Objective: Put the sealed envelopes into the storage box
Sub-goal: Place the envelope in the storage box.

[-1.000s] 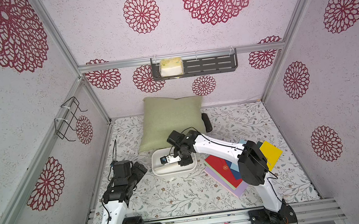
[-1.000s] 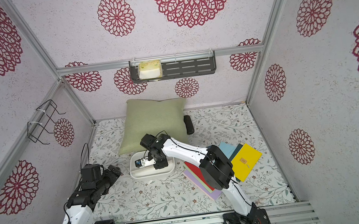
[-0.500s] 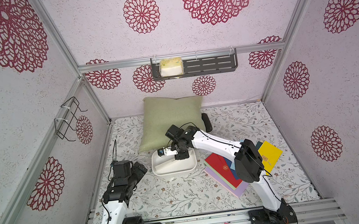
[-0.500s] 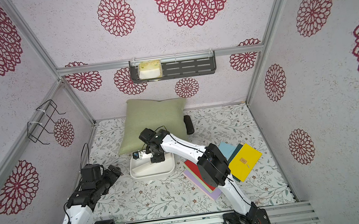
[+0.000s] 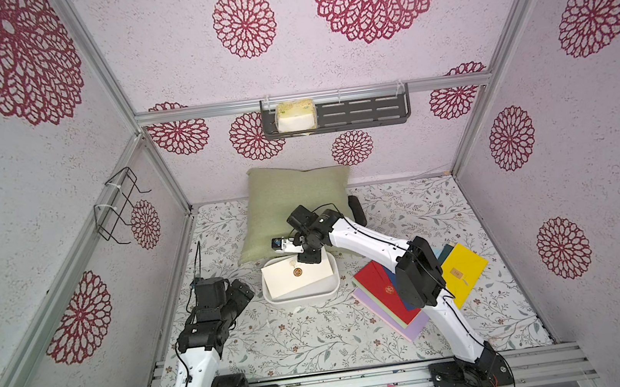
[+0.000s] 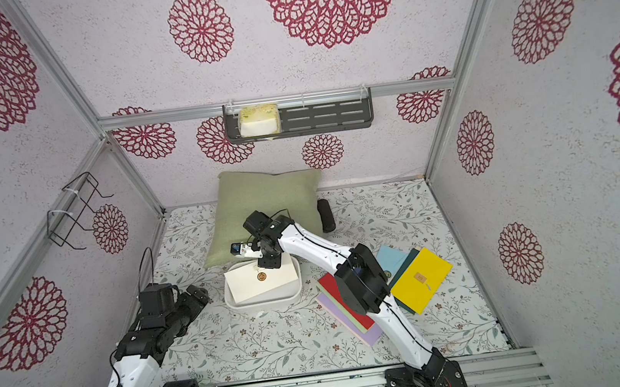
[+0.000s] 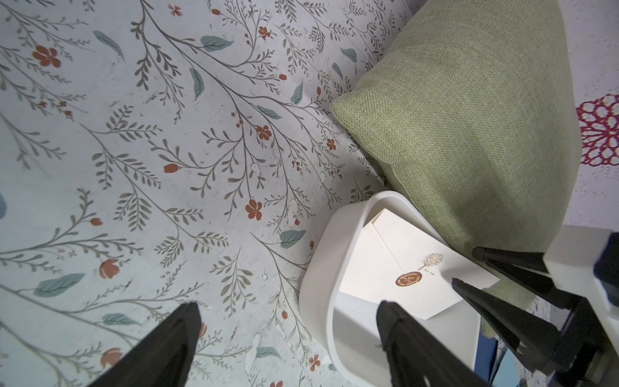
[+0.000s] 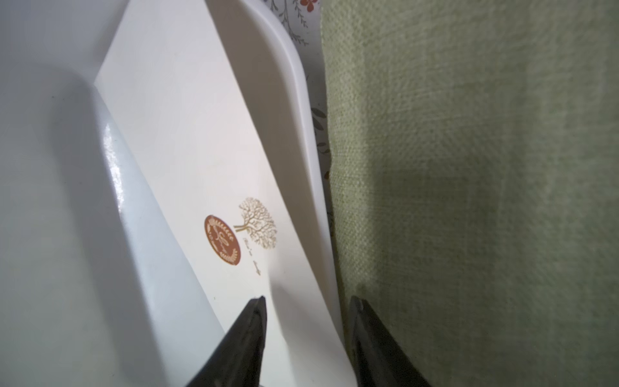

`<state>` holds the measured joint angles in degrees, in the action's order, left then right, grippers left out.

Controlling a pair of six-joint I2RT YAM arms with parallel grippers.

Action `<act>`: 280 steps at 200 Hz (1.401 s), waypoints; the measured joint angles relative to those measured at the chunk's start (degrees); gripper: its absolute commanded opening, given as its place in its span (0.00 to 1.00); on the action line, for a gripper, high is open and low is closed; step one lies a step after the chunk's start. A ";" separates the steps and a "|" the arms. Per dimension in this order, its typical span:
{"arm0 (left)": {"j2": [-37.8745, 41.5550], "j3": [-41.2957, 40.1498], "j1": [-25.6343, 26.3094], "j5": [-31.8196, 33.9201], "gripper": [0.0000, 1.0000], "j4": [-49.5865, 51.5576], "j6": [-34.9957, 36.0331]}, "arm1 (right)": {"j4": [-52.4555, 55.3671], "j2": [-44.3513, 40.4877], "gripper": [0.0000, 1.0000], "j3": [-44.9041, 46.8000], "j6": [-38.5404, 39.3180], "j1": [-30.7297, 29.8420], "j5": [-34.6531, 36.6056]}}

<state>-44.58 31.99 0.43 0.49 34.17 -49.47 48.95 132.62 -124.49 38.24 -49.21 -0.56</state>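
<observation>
Floral desk point(image 5: 298, 336) is enclosed by rosette-printed walls point(image 5: 163, 59). One cream envelope point(image 5: 295, 280) is tilted inside the storage box point(image 5: 301, 298) near the desk's middle, beside a green pillow point(image 5: 292, 196); other envelopes point(image 5: 376, 287) are stacked toward the right edge. Left claw point(image 7: 288, 306) and right claw point(image 8: 306, 301) are held spread

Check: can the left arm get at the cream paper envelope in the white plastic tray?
Probably yes. Left jaws stand open beside the white plastic tray, nothing between. Right jaws, hanging over the cream paper envelope at its far edge, may crowd.
</observation>
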 measured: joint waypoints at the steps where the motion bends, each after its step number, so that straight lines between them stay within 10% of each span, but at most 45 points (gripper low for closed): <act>1: 0.00 0.00 0.00 -0.02 0.90 0.00 0.00 | 0.04 0.07 0.47 -0.07 -0.17 0.00 0.00; 280: -5.22 -1.07 2.32 -9.88 0.82 -4.92 1.46 | 3.28 -1.14 0.41 4.87 -10.86 3.43 -5.62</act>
<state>-49.80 30.92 2.74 -9.39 29.26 -48.01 52.23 131.48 -119.61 27.38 -45.78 -6.17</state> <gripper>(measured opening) 0.816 0.401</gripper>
